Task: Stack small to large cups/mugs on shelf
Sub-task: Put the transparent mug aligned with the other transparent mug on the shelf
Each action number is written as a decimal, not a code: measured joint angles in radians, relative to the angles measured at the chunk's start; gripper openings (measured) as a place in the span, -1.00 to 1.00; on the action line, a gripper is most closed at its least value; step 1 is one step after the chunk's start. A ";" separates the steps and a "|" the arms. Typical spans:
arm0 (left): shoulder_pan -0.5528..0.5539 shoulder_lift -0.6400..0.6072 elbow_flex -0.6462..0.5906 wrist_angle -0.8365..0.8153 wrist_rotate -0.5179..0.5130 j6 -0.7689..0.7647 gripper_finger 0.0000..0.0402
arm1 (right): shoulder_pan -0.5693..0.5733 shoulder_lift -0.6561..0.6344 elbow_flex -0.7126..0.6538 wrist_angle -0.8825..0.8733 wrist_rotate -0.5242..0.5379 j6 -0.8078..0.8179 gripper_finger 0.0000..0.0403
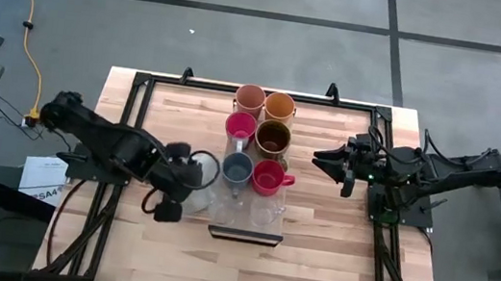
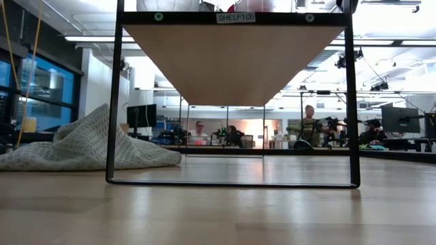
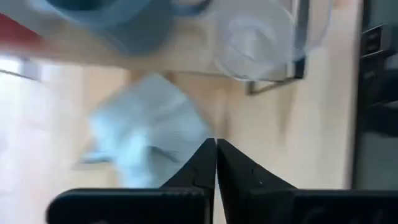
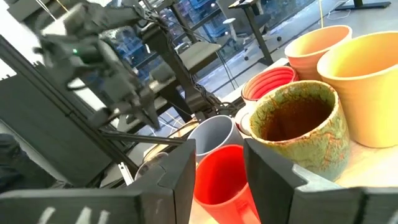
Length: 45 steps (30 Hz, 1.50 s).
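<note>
The cups and mugs stand in two files on the shelf (image 1: 245,234), a narrow light-wood board whose long axis runs from the far edge of the table (image 1: 331,268) toward me, dark edge at the near end. I count eight, all upright with mouths up: a peach cup (image 1: 250,98), an orange cup (image 1: 279,106), a pink mug (image 1: 241,126), a brown mug (image 1: 273,138), a blue-grey mug (image 1: 237,167), a red mug (image 1: 268,177) with its handle pointing toward the right claw, and two clear glasses (image 1: 223,206) at the near end, faint from above.

My left claw (image 1: 169,212) moves high beside the shelf's near end, just left of the clear glasses; its arm reaches in from the table's left edge, bent at the elbow, wrist turned toward me. In the left wrist view the fingers (image 3: 198,171) meet at the tips, pinched together on nothing, with a grey cloth (image 3: 146,134) beyond them on the table and one clear glass (image 3: 254,43) at the shelf's corner.

My right claw (image 1: 344,167) waits well to the right of the shelf, arm stretched in level from the right edge and pointing at the brown and red mugs. Its fingers (image 4: 177,168) stand narrowly apart, empty, with the red mug showing in the gap.

From table height, the black shelf frame (image 2: 114,102) stands over the table with the cloth (image 2: 82,146) heaped beside it.
</note>
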State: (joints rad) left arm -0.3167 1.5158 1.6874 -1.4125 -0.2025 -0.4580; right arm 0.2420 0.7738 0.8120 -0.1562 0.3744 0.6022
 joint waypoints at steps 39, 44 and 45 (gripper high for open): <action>0.003 -0.049 -0.334 0.598 0.106 -0.138 -1.00 | 0.000 0.000 0.000 -0.016 0.000 0.000 -0.37; 0.017 -0.049 -0.334 0.613 0.106 -0.127 -1.00 | 0.000 0.000 0.000 -0.016 0.000 0.000 -0.37; 0.018 -0.049 -0.334 0.612 0.106 -0.128 -1.00 | 0.000 0.000 0.000 -0.016 0.000 0.001 -0.37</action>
State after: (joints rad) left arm -0.2989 1.4666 1.3533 -0.8007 -0.0963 -0.5861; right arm 0.2417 0.7742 0.8120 -0.1722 0.3748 0.6031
